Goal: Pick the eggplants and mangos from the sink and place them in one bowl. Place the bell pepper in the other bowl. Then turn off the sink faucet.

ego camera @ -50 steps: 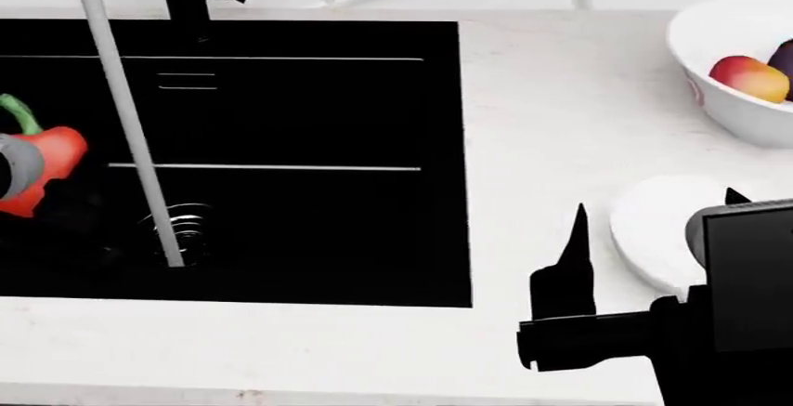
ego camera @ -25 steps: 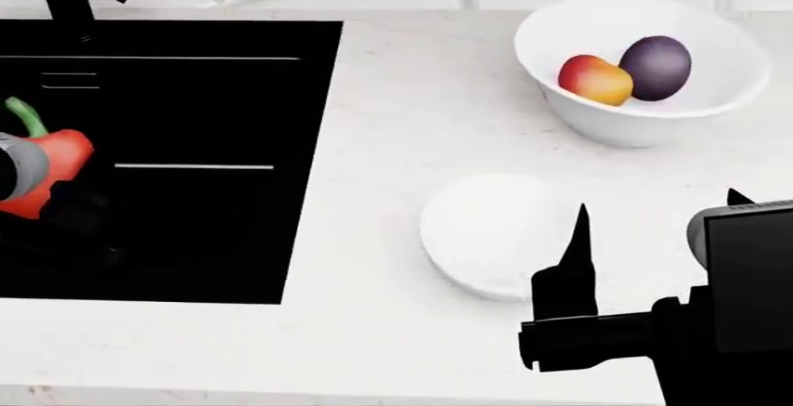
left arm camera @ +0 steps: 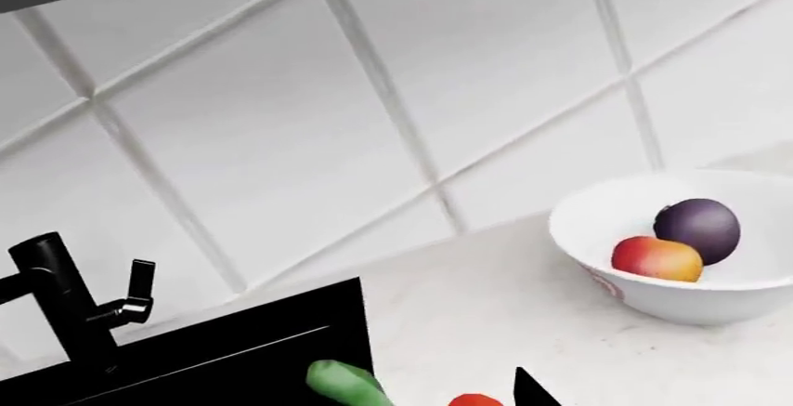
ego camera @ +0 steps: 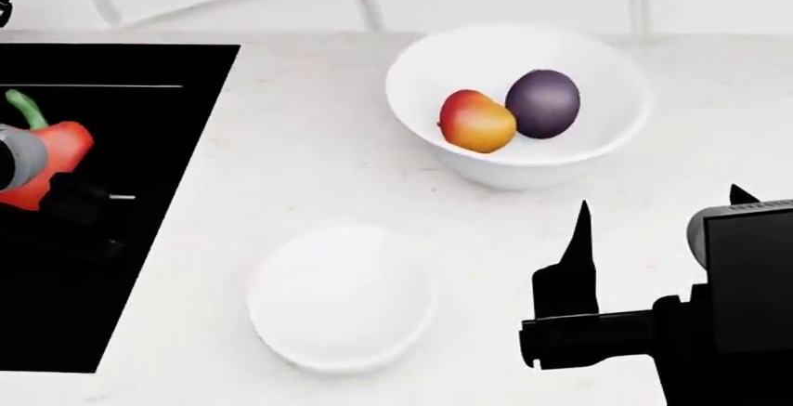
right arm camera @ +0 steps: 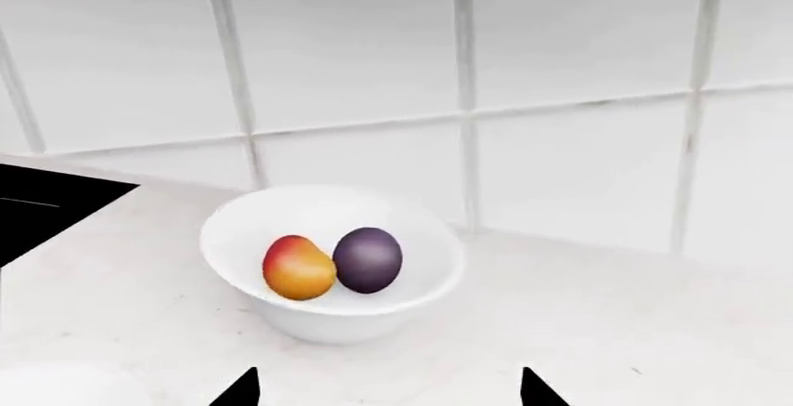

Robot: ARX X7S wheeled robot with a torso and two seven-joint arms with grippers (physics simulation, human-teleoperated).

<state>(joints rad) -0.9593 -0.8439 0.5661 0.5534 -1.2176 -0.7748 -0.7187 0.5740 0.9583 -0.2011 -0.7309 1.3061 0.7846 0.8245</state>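
No writing shows anywhere. The left pincer (ego camera: 22,166), half cut off, grips the bell pepper (ego camera: 44,166) above the sink (ego camera: 136,72). The right pincer (right arm camera: 386,389) gapes empty; only its tips show.

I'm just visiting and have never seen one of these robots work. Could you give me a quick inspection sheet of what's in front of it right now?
Surface: pale counter, with a black sink set into it at the left.
Job's things: red pepper held over the sink by the left gripper; mango and eggplant side by side in the far bowl; near bowl has nothing in it; faucet behind the sink, no water visible in these views.
Clutter: nothing seen.
Grippers: left shut on the pepper; right gripper open, holding nothing, above the counter.
Cables: nothing seen.
Surroundings: white tiled wall behind the counter.
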